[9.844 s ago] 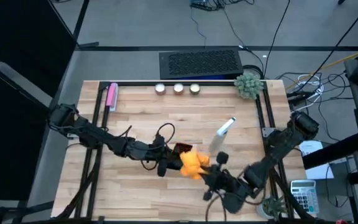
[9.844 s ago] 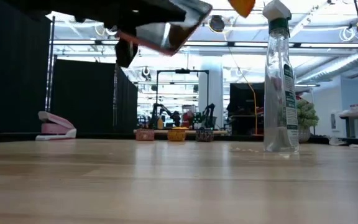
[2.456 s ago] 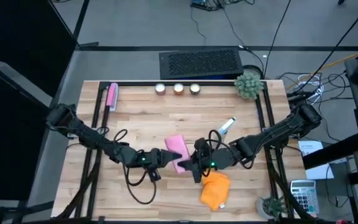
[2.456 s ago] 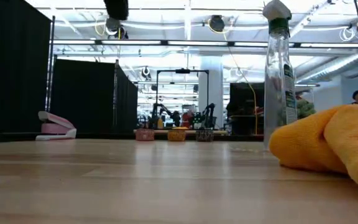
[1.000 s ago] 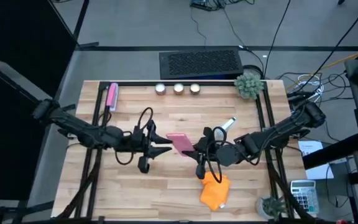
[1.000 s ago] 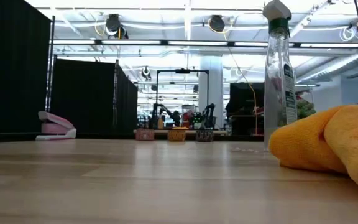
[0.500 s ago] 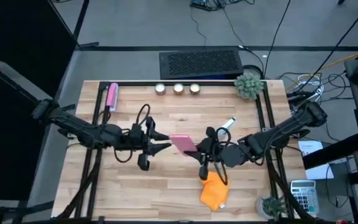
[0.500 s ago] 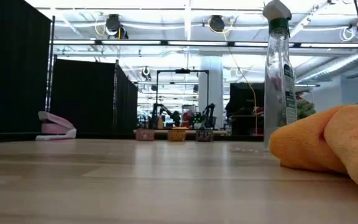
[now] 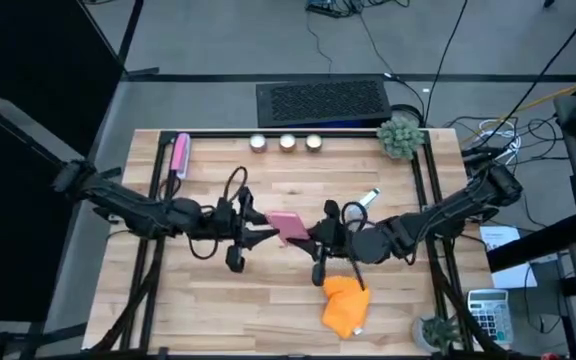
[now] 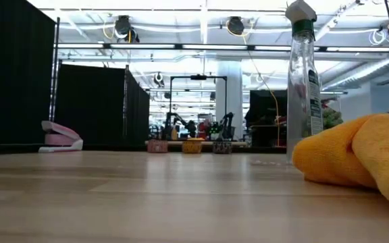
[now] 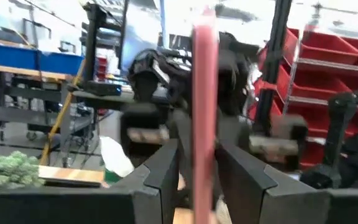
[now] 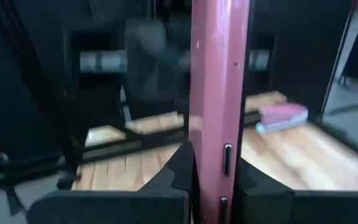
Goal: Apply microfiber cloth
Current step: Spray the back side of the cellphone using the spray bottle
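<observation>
Orange cloth (image 9: pixel 343 305) lies loose on the table (image 9: pixel 218 300) near the front edge, right of the middle, and no gripper touches it. In the high view both arms meet above the table's middle, over a pink phone (image 9: pixel 290 226) held between them. The left gripper (image 9: pixel 264 235) reaches it from the left, the right gripper (image 9: pixel 320 238) from the right. Half a second ago the phone sat a little more toward the right; now it is nearer the left gripper, so I judge that the phone is being passed or steadied between the arms, and the wiping is not started again yet. A spray bottle (image 9: pixel 364 203) stands just behind the right arm.

The low view shows no arm at all, only the cloth (image 10: pixel 356 158) as a big soft heap resting on the wood, with the bottle (image 10: pixel 304 88) upright behind it. This confirms that the cloth is on the table and not lifted.

The left wrist view shows what the high view cannot: the phone (image 11: pixel 204 106) stands on edge between the left fingers (image 11: pixel 160 177), which are still open around it.

The right wrist view shows the right fingers (image 12: pixel 182 168): they clamp the phone's (image 12: pixel 219 93) thin edge, its side buttons visible.
</observation>
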Controlling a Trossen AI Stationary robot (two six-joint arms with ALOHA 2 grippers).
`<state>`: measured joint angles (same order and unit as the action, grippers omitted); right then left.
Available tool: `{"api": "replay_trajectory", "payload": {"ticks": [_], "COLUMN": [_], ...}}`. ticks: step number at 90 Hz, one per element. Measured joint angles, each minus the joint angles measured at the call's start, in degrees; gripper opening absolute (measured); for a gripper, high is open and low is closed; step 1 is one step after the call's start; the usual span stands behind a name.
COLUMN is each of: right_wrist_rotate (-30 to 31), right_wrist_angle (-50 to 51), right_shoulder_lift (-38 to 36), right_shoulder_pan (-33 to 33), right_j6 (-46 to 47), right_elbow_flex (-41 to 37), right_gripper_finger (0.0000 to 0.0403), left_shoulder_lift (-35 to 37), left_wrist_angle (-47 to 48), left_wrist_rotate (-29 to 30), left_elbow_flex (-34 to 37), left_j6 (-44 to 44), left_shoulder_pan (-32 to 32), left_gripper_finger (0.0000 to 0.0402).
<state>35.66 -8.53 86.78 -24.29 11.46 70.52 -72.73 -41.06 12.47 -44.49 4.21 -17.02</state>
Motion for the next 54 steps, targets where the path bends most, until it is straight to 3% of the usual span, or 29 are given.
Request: {"api": "replay_trajectory", "payload": {"ticks": [35, 54], "right_wrist_rotate": [-2.9, -3.5], "right_wrist_angle": [-1.4, -3.9], "right_shoulder_lift": [0.3, 0.4], "right_shoulder_pan": [1.4, 2.2], "right_j6": [-0.9, -3.2], "right_elbow_flex": [0.0, 0.0], "right_gripper_finger": [0.0012, 0.0012], "left_shoulder_lift": [-0.4, -1.0], "left_wrist_angle": [-1.3, -1.8], "left_wrist_rotate": [-0.2, -1.8], "left_elbow_flex": [0.0, -0.1], "left_j6": [0.1, -0.7], "left_shoulder_pan": [0.1, 0.7], "left_gripper_finger": [0.0087, 0.0033]}}
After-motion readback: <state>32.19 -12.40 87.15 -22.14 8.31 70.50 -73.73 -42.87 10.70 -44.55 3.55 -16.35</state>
